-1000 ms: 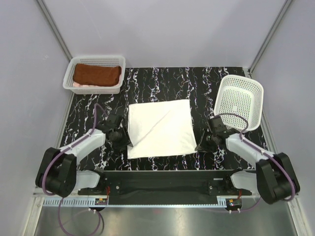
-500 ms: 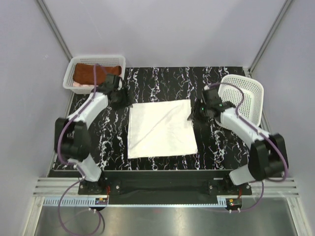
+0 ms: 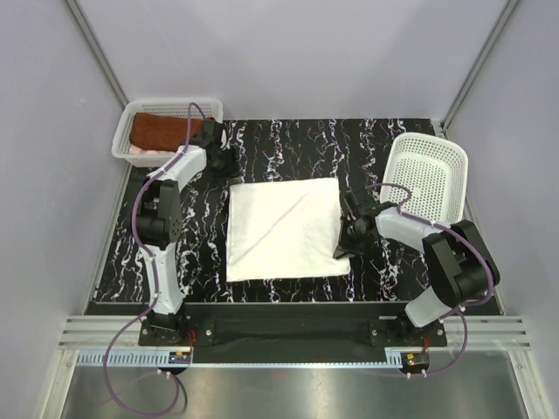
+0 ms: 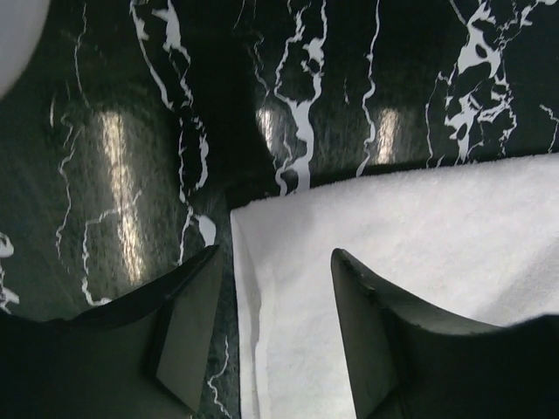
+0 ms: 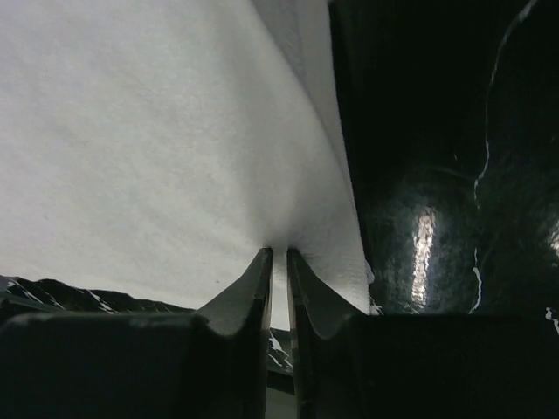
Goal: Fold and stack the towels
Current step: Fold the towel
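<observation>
- a white mesh basket (image 3: pixel 125 122) sits at the far left corner of the black marbled table (image 3: pixel 288 140)
- a folded rust-brown towel (image 3: pixel 162 131) lies inside it, on top of a pale pink towel (image 3: pixel 140 151) of which only a thin strip shows at the near edge
- the left claw (image 3: pixel 220 161) is stretched far out, just beside that basket and above the far left corner of the white towel (image 3: pixel 284 229)
- in the left wrist view the left claw (image 4: pixel 271 336) is spread wide and holds nothing; one finger (image 4: pixel 188 323) hangs over bare table, the other over the cloth, with the towel's corner (image 4: pixel 253 218) between them; i cannot tell if either tip touches
- the white towel lies spread flat in the middle of the table, with a diagonal crease across it
- the right claw (image 3: pixel 343 243) is at the towel's right edge, toward the near corner
- in the right wrist view the right claw (image 5: pixel 279 271) has its fingers pressed almost together, just inside the edge of the white towel (image 5: pixel 157 157), which lies flat on the table there
- a second white mesh basket (image 3: pixel 428 179) stands tilted at the right side, apart from the towel
</observation>
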Robot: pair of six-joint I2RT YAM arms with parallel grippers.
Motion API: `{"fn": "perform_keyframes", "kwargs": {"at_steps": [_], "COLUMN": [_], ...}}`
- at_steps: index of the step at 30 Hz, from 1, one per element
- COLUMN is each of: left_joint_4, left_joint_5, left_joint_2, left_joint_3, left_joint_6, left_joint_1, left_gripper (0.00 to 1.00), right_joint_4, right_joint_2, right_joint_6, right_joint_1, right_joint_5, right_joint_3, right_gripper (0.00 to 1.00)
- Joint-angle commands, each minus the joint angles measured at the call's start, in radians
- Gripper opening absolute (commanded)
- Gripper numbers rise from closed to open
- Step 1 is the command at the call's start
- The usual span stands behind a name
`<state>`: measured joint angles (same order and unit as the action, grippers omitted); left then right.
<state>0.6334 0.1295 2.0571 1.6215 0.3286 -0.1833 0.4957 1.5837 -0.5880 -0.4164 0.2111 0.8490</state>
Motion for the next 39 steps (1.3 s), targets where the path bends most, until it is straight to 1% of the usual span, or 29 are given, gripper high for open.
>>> {"fn": "perform_keyframes", "kwargs": {"at_steps": [1, 2, 5, 8, 9, 12, 15, 19, 22, 23, 25, 26, 29, 30, 34, 35, 39], "left_joint_4": [-0.04, -0.046, -0.049, -0.038, -0.035, -0.024, -0.031, -0.041, -0.043, -0.043, -0.047, -0.047, -0.052, -0.054, -0.064, -0.064, -0.077], "left_joint_5": [0.07, 0.085, 0.093, 0.091, 0.094, 0.108, 0.125, 0.139, 0.147, 0.151, 0.162, 0.173, 0.197, 0.196, 0.18, 0.151, 0.113], "left_joint_2": [0.041, 0.046, 0.057, 0.067, 0.074, 0.086, 0.083, 0.089, 0.097, 0.101, 0.115, 0.121, 0.143, 0.147, 0.144, 0.138, 0.115], "left_joint_3": [0.061, 0.058, 0.061, 0.066, 0.069, 0.075, 0.071, 0.077, 0.087, 0.097, 0.104, 0.113, 0.127, 0.129, 0.117, 0.117, 0.1], "left_joint_6": [-0.036, -0.03, -0.023, -0.019, -0.019, -0.014, -0.007, 0.001, 0.013, 0.021, 0.027, 0.032, 0.043, 0.046, 0.069, 0.076, 0.095], "left_joint_1": [0.005, 0.005, 0.008, 0.008, 0.008, 0.008, 0.008, 0.01, 0.011, 0.011, 0.011, 0.013, 0.016, 0.018, 0.034, 0.045, 0.07], "left_gripper": [0.56, 0.52, 0.48, 0.49, 0.53, 0.55, 0.55, 0.51, 0.42, 0.35, 0.27, 0.17, 0.02, 0.0, 0.0, 0.0, 0.0], "right_joint_4": [0.009, 0.004, -0.009, -0.022, -0.023, -0.037, -0.036, -0.029, -0.029, -0.031, -0.032, -0.031, -0.023, -0.023, -0.025, -0.028, -0.04], "right_joint_2": [-0.08, -0.09, -0.103, -0.077, -0.073, -0.06, -0.064, -0.065, -0.065, -0.071, -0.076, -0.082, -0.093, -0.094, -0.103, -0.103, -0.103], "right_joint_6": [-0.044, -0.055, -0.067, -0.073, -0.072, -0.07, -0.069, -0.067, -0.07, -0.072, -0.075, -0.076, -0.075, -0.076, -0.081, -0.087, -0.095], "right_joint_1": [-0.016, -0.016, -0.016, -0.018, -0.018, -0.018, -0.018, -0.016, -0.018, -0.016, -0.018, -0.018, -0.018, -0.016, -0.018, -0.018, -0.016], "right_joint_5": [-0.028, -0.045, -0.052, -0.061, -0.064, -0.062, -0.067, -0.073, -0.076, -0.075, -0.078, -0.079, -0.088, -0.091, -0.104, -0.104, -0.108], "right_joint_3": [-0.07, -0.096, -0.123, -0.128, -0.128, -0.133, -0.131, -0.133, -0.142, -0.145, -0.154, -0.157, -0.165, -0.166, -0.179, -0.18, -0.194], "right_gripper": [0.18, 0.18, 0.18, 0.17, 0.17, 0.17, 0.17, 0.17, 0.17, 0.17, 0.16, 0.16, 0.16, 0.16, 0.16, 0.16, 0.16]}}
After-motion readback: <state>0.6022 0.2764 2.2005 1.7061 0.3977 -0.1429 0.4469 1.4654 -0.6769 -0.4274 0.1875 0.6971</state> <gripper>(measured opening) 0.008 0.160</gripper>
